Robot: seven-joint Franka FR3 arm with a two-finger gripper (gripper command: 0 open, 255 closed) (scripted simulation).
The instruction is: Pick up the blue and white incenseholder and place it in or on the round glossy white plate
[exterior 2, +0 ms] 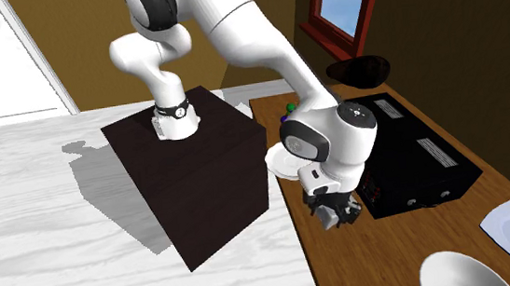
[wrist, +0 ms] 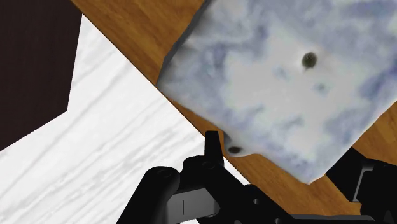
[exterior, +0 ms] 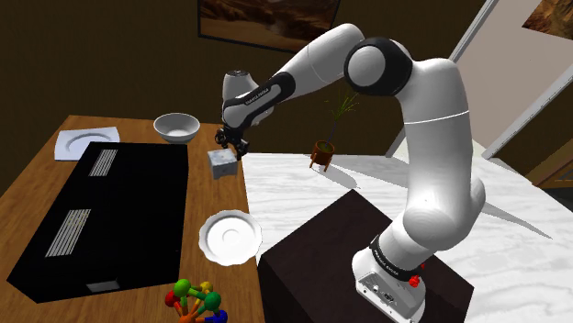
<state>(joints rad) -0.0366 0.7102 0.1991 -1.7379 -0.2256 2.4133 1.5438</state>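
Observation:
The incense holder (wrist: 286, 89) is a blocky blue-and-white marbled piece with small holes on top, lying on the wooden table. My gripper (wrist: 283, 159) hovers just over it, open. Its left finger (wrist: 213, 149) is at the block's near edge and the right finger (wrist: 362, 178) is past the near corner, neither clasping it. In the shoulder view the gripper (exterior: 232, 142) hangs right above the incense holder (exterior: 221, 163). The round white plate (exterior: 230, 236) lies nearer the stand, by the table's edge. In the second exterior view the gripper (exterior 2: 335, 211) is low over the table and the hand partly hides the plate (exterior 2: 281, 166).
A big black appliance (exterior: 110, 216) covers the table at the shoulder view's left. Behind it lie a white bowl (exterior: 176, 127) and a square white plate (exterior: 85, 144). A potted plant (exterior: 322, 152) stands on the white marbled surface (exterior: 303, 188). A colourful toy (exterior: 196, 301) sits by the dark stand (exterior: 321, 252).

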